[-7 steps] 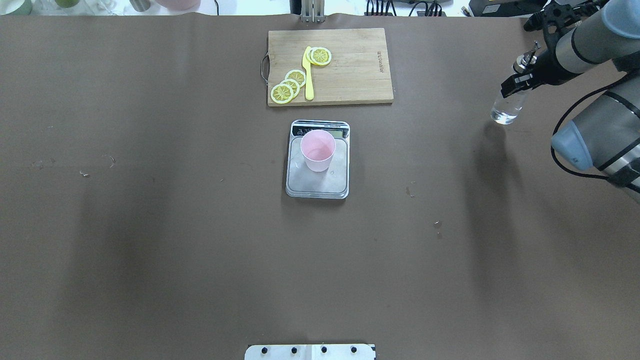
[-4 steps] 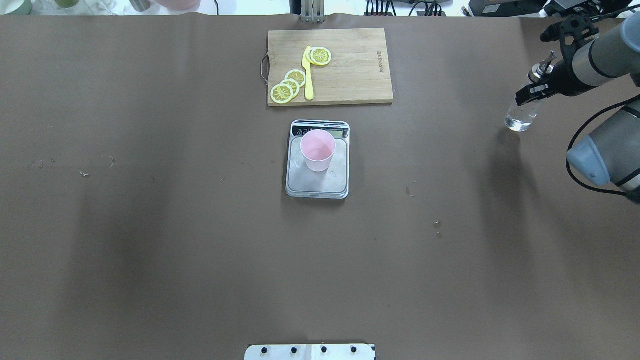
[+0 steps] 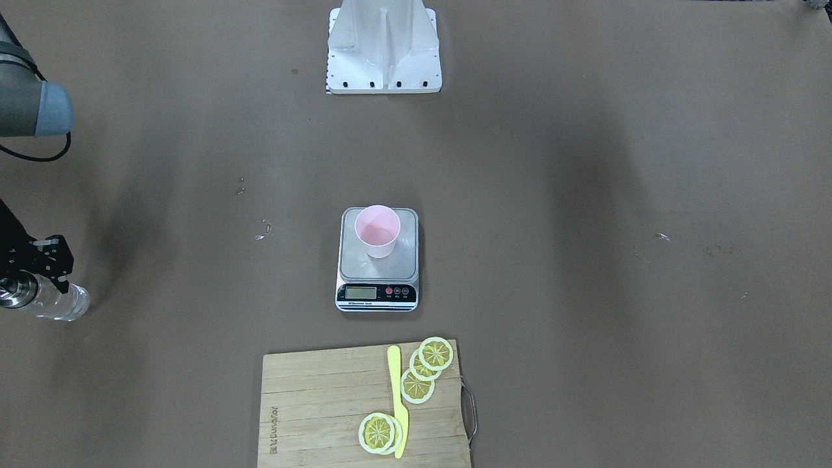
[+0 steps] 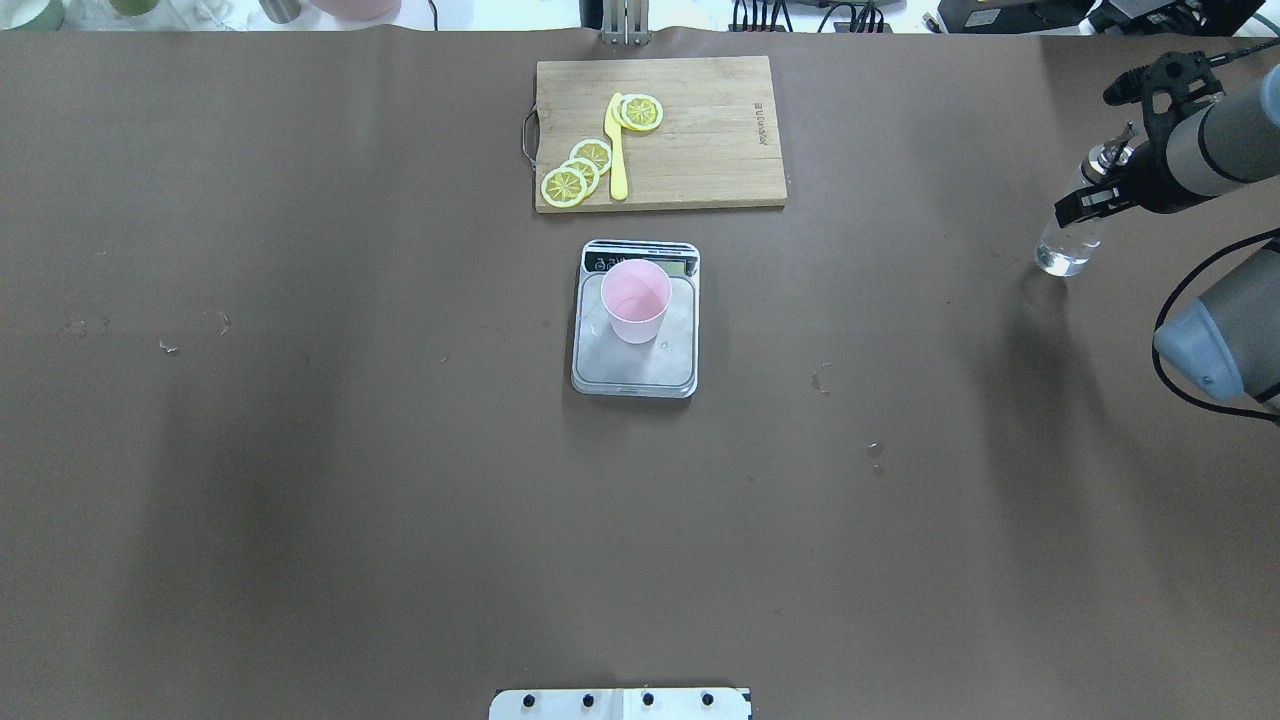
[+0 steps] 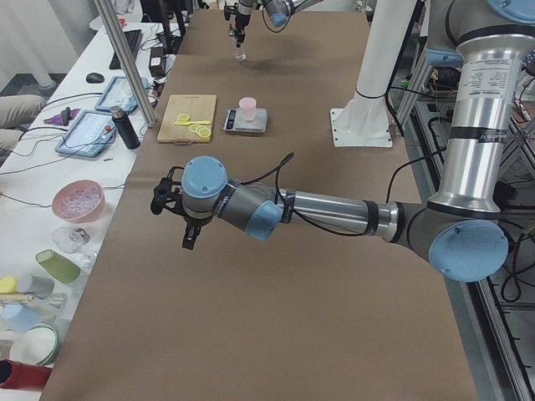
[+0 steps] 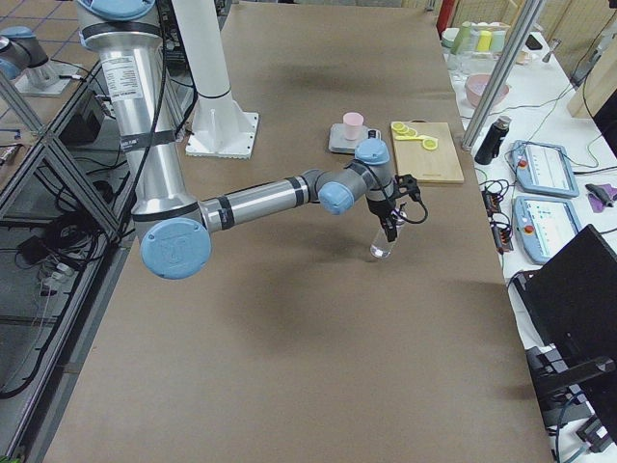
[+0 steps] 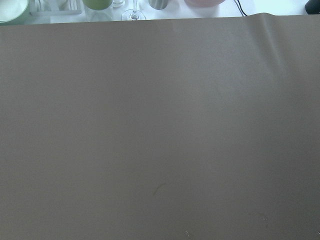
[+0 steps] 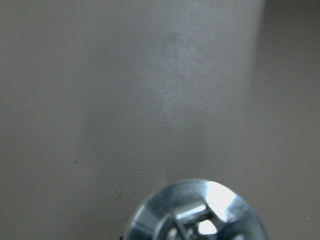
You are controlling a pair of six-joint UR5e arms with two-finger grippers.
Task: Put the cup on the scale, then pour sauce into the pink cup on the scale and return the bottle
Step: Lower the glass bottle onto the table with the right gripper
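From my console the brown table (image 4: 300,450) fills nearly every view. The right arm (image 4: 1215,150) reaches in over the table's right edge, toward the far right corner. The left arm (image 5: 334,209) stretches out high over the left half, well apart from everything else. Its wrist camera gives me mostly bare table covering.

A wooden cutting board (image 4: 700,150) lies at the middle of the far edge. Just on the robot's side of it, about the table's centre, sits the scale (image 4: 635,370), with its display strip turned toward the board.

The right gripper (image 4: 1090,200) has its fingers closed on the upper part of the bottle (image 4: 1065,250), just below the metal spout cap. The bottle is tilted, with its base lowest and its spout leaning toward the far edge. I cannot tell whether the base touches the table. The left gripper (image 5: 180,219) shows only in the left side view, so I cannot tell how wide it stands, and I see nothing in it.

The cup (image 4: 636,300) stands upright on the scale's platform, nearer the display end. I cannot make out any liquid in it. A little clear sauce (image 4: 1060,262) shows at the bottom of the bottle.

On the board lie a yellow knife (image 4: 617,150) and lemon slices (image 4: 577,172) on both sides of it.
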